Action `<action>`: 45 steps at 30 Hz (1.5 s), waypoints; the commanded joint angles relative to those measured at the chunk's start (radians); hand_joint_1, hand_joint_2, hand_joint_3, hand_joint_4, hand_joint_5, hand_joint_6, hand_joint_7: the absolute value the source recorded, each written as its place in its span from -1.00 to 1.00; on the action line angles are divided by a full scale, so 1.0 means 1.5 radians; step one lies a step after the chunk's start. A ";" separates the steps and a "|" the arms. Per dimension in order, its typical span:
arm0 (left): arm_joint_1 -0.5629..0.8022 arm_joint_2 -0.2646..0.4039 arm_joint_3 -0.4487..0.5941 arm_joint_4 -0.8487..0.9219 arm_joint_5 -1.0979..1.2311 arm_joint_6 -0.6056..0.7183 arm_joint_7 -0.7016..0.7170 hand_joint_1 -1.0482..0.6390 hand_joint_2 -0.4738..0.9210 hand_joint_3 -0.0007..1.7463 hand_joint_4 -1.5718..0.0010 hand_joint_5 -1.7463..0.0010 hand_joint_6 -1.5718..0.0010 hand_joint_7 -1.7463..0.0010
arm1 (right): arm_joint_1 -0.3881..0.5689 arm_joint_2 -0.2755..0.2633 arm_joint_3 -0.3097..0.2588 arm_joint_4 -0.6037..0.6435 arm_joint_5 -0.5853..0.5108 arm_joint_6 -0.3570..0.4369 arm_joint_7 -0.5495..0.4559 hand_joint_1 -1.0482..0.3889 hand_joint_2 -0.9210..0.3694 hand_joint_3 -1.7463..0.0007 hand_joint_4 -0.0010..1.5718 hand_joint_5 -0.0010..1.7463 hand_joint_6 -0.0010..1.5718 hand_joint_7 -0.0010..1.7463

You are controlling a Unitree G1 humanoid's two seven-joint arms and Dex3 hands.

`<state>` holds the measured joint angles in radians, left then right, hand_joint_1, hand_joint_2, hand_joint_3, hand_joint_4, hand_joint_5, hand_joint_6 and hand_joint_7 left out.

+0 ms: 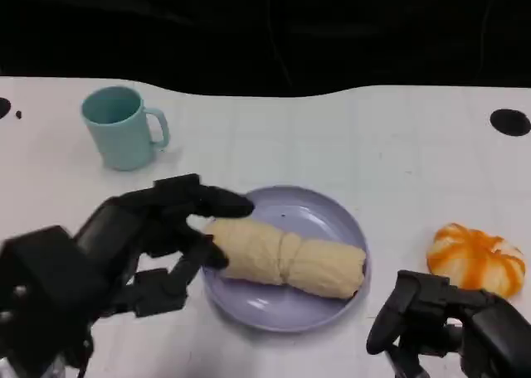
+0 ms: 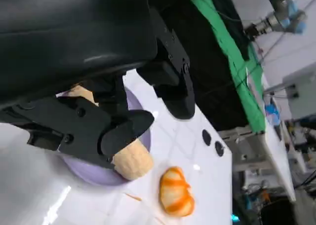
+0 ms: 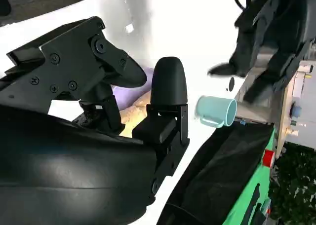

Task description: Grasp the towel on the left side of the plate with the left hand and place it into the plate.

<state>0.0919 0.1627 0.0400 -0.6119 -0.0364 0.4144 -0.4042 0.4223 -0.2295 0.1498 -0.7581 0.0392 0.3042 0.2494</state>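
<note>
1. Both hands sit near the table's front edge; the left hand [image 1: 158,237] reaches over the plate [image 1: 323,212] rim, fingers partly spread above the towel [image 1: 286,258] end (not touching it).
2. Towel lies across the plate; right hand [image 1: 431,316] curls loosely, holding nothing.

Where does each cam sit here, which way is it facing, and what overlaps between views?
Head view: on the head or chest, looking down at the white table; left hand at the rolled towel in the purple plate, right hand low.
Left wrist view: behind the left hand, facing across the towel toward the orange pumpkin toy.
Right wrist view: behind the right hand, facing the teal mug.
Shared: plate and towel show in all three.
</note>
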 commanded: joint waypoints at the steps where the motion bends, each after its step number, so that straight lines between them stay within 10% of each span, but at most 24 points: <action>1: 0.036 -0.009 0.057 -0.058 -0.097 0.104 0.019 0.20 0.33 0.66 -0.01 -0.87 0.01 -0.54 | 0.001 -0.003 -0.006 0.003 0.003 -0.004 -0.001 0.32 -0.46 -0.22 -0.03 0.90 -0.11 0.54; 18: 0.166 -0.074 0.111 -0.209 -0.321 0.342 0.166 0.16 0.41 0.59 -0.06 -1.00 0.08 -0.93 | -0.002 -0.021 -0.032 0.011 0.010 -0.002 0.020 0.31 -0.46 -0.23 -0.06 0.90 -0.13 0.54; 45: 0.146 -0.036 0.066 -0.101 -0.318 0.294 0.179 0.18 0.46 0.50 0.04 -1.00 0.18 -0.91 | 0.009 -0.020 -0.053 0.028 0.023 -0.033 0.035 0.35 -0.47 -0.24 -0.07 0.91 -0.14 0.53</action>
<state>0.3119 0.0919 0.1407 -0.7680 -0.5190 0.8687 -0.1454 0.4283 -0.2499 0.0794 -0.7150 0.0609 0.2611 0.2979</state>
